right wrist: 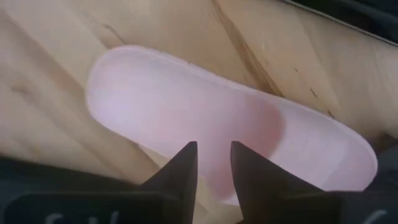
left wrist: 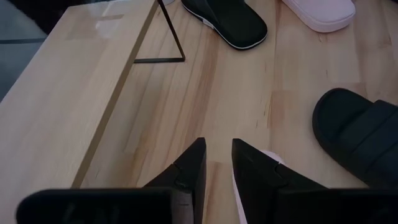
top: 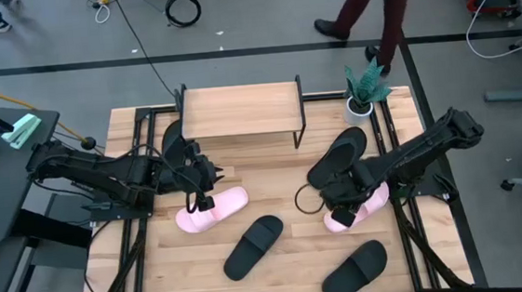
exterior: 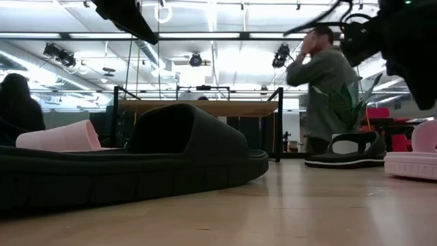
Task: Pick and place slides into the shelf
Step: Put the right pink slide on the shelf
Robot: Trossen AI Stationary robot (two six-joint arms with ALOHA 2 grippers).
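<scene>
Your left gripper (top: 194, 205) hangs over the near end of one pink slide (top: 212, 209), which lies with its long axis running across the table, tilted slightly, its far end pointing toward the table's middle. In the left wrist view the fingers (left wrist: 194, 163) stand a narrow gap apart with bare wood showing between them and a sliver of pink just beside one; nothing is clamped. The left arm reaches in high from the table's left edge, elbow bent, wrist tipped down.

Your right gripper (top: 339, 216) sits over the other pink slide (right wrist: 230, 140), whose long axis runs diagonally and whose open foot-bed faces up at the camera. Its fingers (right wrist: 184, 168) are parted a little above the slide's edge; they grip nothing. The right arm stretches in from the right edge, forearm angled down toward the table's middle.

Just behind the right gripper a black slide (top: 338, 153) lies diagonally, touching or overlapping the arm's outline. Ahead of both grippers, toward the front edge, two more black slides (top: 254, 246) (top: 356, 270) lie diagonally, well apart from the fingers. Another black slide (top: 172, 136) lies behind the left gripper, beside the shelf's leg.

The shelf (top: 239, 109) stands at the far edge, its plank top bare.

You can read no writing anywhere.
</scene>
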